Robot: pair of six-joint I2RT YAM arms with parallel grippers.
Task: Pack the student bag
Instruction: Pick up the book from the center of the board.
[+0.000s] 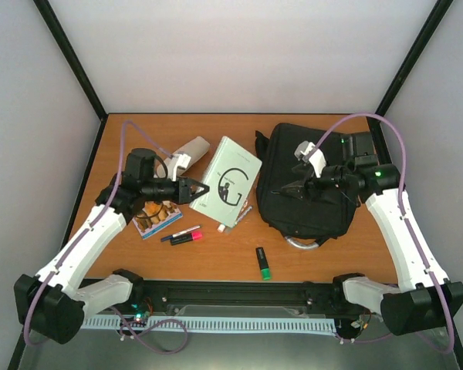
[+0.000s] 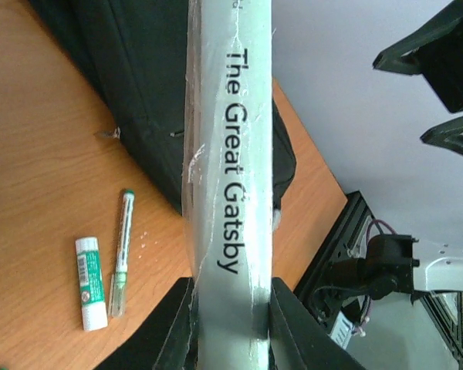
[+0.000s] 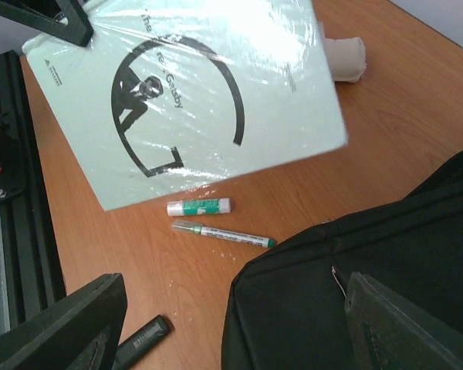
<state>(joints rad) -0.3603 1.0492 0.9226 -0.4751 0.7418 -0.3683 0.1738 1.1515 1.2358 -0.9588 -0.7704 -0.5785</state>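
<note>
On the right half of the desk point(image 1: 216, 258), the student bag point(image 1: 285, 154) is laid flat. Its long axis runs from the near edge toward the far edge, and the grey loop handle is turned toward the arm bases. The book point(image 1: 230, 177) is clamped at the foot of its spine by the left pincer point(image 1: 199, 188), whose jaws are closed narrowly on the two covers. In the left wrist view the spine is seen running straight away from that pincer, with the black fabric of the bag beyond it. From the left pincer the bag therefore lies to the right, just past the far edge of the book, so a sideways carry to the right is judged to be what the coming move requires. The right pincer point(image 1: 293, 189) is held over the middle of the bag and is clearly the nearer of the two to it. Its jaws are spread wide and nothing is gripped between them. A zip pull is seen near one finger in the right wrist view, but whether the bag's mouth has been opened cannot be told. A glue stick point(image 3: 199, 206) and a green pen point(image 3: 224, 233) lie on the bare wood between book and bag, beneath the path the book is expected to take.
</note>
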